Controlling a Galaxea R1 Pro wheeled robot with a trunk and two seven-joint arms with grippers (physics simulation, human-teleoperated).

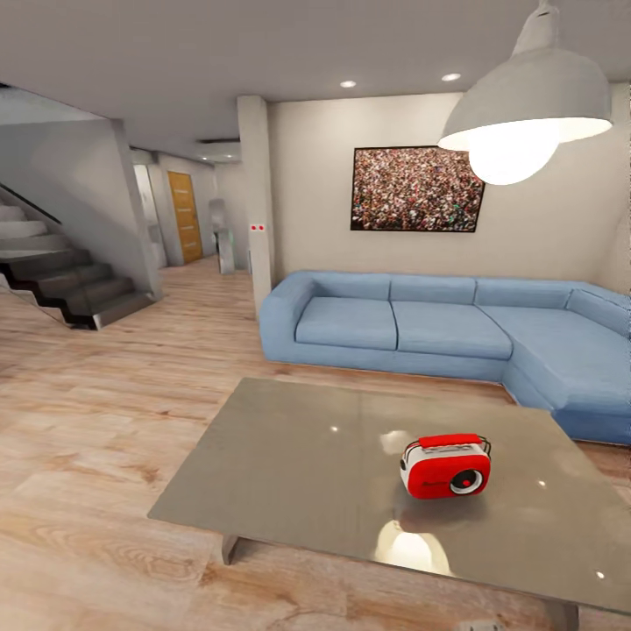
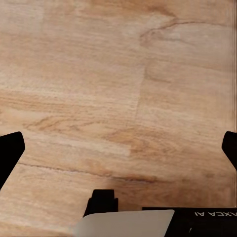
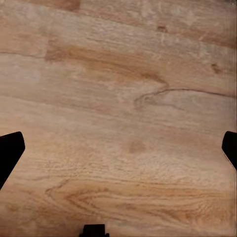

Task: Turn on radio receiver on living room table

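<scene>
So the radio receiver (image 1: 445, 467) is sitting upright on the table (image 1: 289, 456), over toward the right half of the glossy grey top and closer to the near edge than the sofa (image 1: 421, 329) side, dial face pointing roughly back at the robot and a bit to the right. Long axis runs approx left-right across the head cam, handle on top. Both arms are hanging low: left gripper (image 2: 118, 148) and right gripper (image 3: 118, 148) each look straight down at the wood floor (image 1: 88, 421), nothing between the fingers, dark fingertips (image 2: 11, 150) spread way out at the frame edges, so both are wide apart and empty afaict. Key relation imo: the radio is forward and up from both grippers, and right of the view's center, so the right arm looks like the nearer one for the press. Robot prob needs to roll in closer first tho, table edge is still a ways ahead. Since the face looks toward the robot, a reach straight in from the front should get at the controls w/o going around the thing. Can't make out which bit is the actual power switch from here, too small
</scene>
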